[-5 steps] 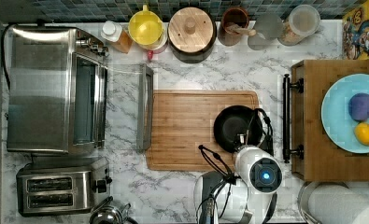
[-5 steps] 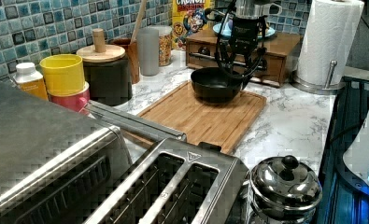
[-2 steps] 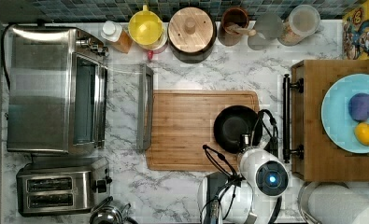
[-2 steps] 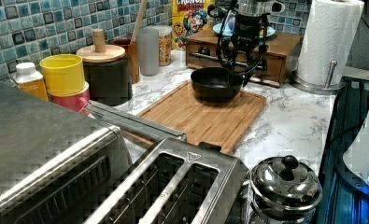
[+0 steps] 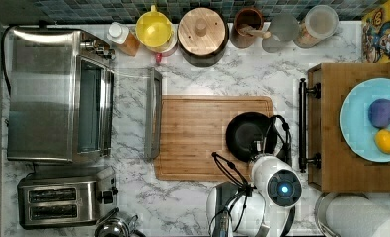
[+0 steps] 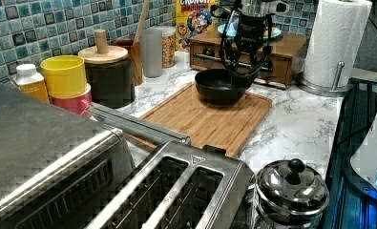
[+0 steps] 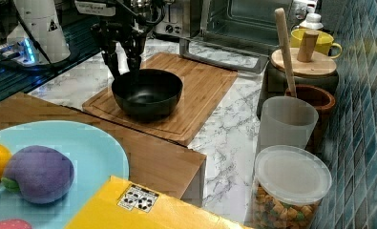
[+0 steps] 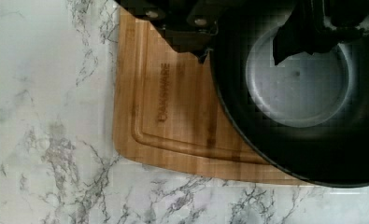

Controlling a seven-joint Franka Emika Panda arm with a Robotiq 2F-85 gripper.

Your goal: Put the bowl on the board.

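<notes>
Bowl (image 8: 313,93) on board (image 8: 173,116), brand lettering wrist-side.

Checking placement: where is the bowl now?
The bowl rests on the board, at the top view's right end, nearest the wooden box, gripper at its rim.

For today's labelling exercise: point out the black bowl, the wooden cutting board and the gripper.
bowl (image 7: 147,93), right view, inner floor.
board (image 5: 195,136), top view, bare wood on the top view's left of the bowl.
gripper (image 7: 123,64), right view, between the fingertips at the bowl's rim.

Toaster oven (image 5: 59,94), toaster (image 5: 64,202), light-blue plate (image 5: 360,123), paper towels (image 6: 336,40).
</notes>
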